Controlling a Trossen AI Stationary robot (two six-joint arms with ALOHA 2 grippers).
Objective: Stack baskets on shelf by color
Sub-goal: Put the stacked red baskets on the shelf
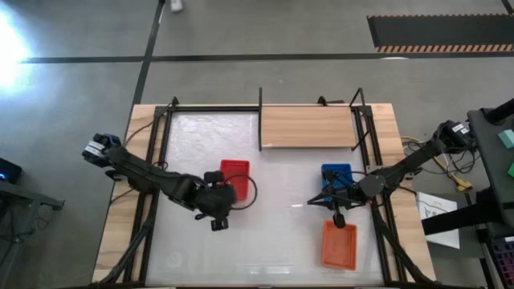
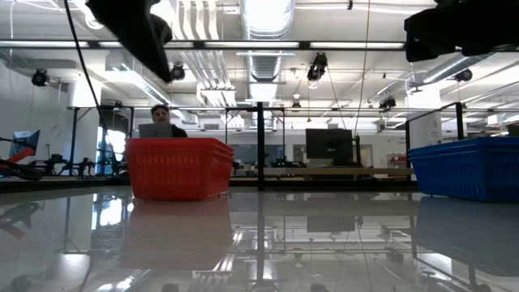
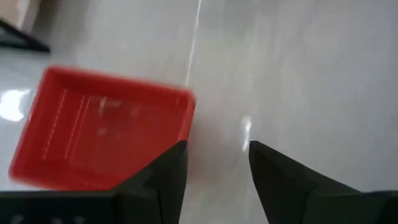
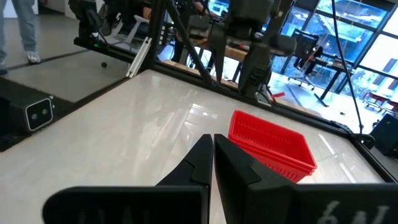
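Observation:
A red basket (image 1: 234,178) stands on its base on the white tabletop, left of centre; it also shows in the low view (image 2: 178,168) and the right wrist view (image 4: 270,146). A blue basket (image 1: 336,175) stands right of centre, and an orange basket (image 1: 339,245) nearer the near edge. The light-wood shelf (image 1: 309,127) at the far side is bare. My left gripper (image 3: 214,146) is open and empty, above the table just near-side of the red basket (image 3: 102,127). My right gripper (image 4: 208,140) is shut and empty, beside the blue basket, pointing toward the table's left.
Black frame posts (image 1: 261,120) stand at the shelf's ends, and black rails (image 1: 157,160) run along the table's left and right sides. Open tabletop lies between the red and blue baskets. A person (image 2: 160,122) sits in the room beyond the table.

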